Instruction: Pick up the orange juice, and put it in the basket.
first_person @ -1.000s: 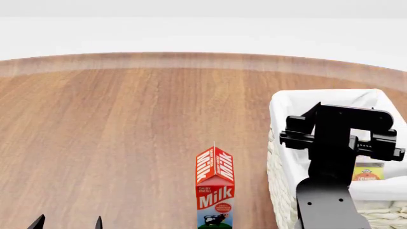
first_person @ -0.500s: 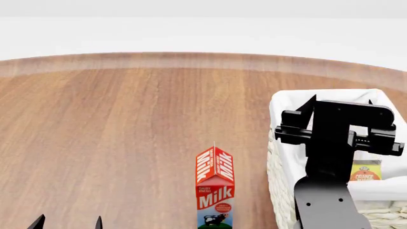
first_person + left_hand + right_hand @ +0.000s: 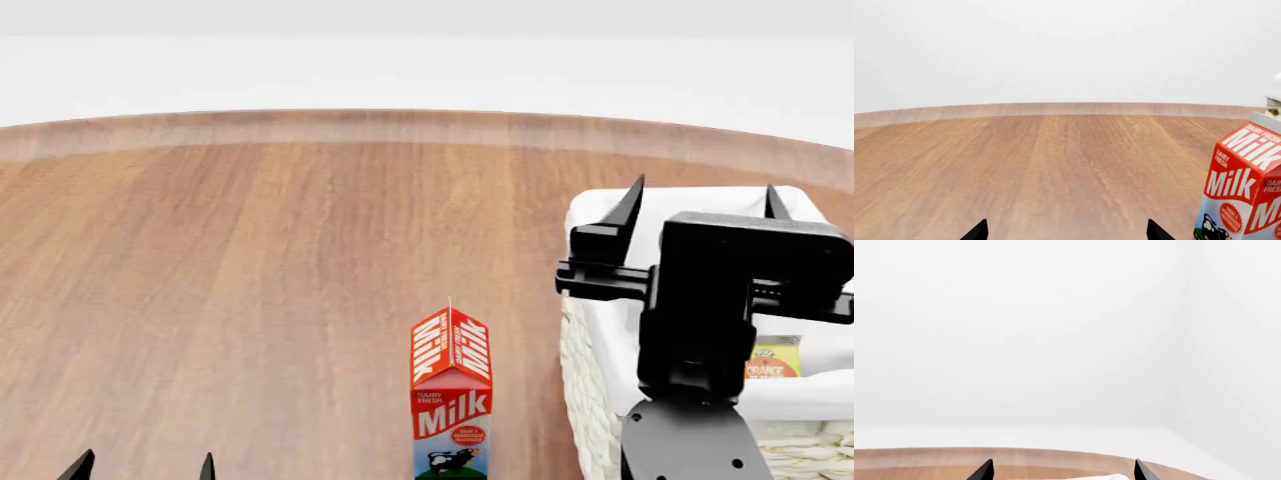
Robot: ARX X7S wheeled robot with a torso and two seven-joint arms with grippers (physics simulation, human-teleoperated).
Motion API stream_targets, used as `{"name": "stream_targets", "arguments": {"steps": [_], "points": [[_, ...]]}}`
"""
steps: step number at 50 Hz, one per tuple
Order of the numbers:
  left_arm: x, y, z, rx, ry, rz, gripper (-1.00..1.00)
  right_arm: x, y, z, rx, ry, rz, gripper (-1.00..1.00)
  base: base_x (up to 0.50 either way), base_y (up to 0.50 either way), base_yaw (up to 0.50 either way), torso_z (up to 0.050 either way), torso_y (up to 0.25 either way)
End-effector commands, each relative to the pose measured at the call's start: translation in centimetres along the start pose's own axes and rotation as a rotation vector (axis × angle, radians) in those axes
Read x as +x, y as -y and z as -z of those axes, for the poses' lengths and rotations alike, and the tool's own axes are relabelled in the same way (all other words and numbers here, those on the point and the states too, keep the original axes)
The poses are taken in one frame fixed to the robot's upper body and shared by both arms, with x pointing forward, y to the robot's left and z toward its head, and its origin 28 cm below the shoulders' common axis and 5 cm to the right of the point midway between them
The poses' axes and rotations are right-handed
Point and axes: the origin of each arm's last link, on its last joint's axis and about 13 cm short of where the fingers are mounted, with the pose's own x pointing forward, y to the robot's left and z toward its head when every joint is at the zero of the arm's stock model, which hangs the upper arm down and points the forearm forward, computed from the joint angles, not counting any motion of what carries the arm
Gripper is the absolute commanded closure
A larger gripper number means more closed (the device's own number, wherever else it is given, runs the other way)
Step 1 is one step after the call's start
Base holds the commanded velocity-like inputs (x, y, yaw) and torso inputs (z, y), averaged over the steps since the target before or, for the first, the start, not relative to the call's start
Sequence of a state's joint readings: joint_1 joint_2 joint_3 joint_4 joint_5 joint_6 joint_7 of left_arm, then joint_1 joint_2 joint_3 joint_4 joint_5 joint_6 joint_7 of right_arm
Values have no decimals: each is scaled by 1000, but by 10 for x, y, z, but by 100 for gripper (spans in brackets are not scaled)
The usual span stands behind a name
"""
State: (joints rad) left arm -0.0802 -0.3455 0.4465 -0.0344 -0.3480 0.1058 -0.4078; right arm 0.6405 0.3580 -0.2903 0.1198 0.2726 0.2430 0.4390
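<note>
Cream-white wicker, lined with white cloth: the basket [image 3: 583, 330] stands at the 4 o'clock side of the head view on the wooden surface [image 3: 240, 280]. The orange juice [image 3: 770, 360] sits inside it, upright, only its yellow-and-orange front showing past the right arm. The right gripper [image 3: 697, 208] hangs above the basket's far half, jaws released, the two tips apart and holding nothing; nothing lies between them in the right wrist view [image 3: 1062, 469] either. A red-and-white Milk carton [image 3: 451, 395] stands upright at 6 o'clock, just beside the basket's left wall, not touching. The left gripper [image 3: 142, 467] shows only its tips at 7 o'clock, jaws released and empty.
</note>
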Motion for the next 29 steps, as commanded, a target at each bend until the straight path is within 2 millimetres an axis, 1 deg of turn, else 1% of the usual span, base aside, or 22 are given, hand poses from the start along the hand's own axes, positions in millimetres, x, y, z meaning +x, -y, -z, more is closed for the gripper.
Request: {"name": "stream_targets", "arguments": {"steps": [1,9,19,22,23,29], "points": [[0,0,0,0,0,0,-100,-19,2,-20,23,64,-54,-100,0,0,0,0,0],[0,0,0,0,0,0,-100,-31,4,-31,43,101,-76,-100,0,0,0,0,0],[0,0,0,0,0,0,-100,-46,5,-38,67,131,-96,-100,0,0,0,0,0],[0,0,0,0,0,0,-100,-46,5,-38,67,131,-96,-100,0,0,0,0,0],[0,0,0,0,0,0,-100,-53,7,-44,76,153,-111,-100,0,0,0,0,0],[0,0,0,0,0,0,-100,-62,8,-50,85,178,-128,-100,0,0,0,0,0]]}}
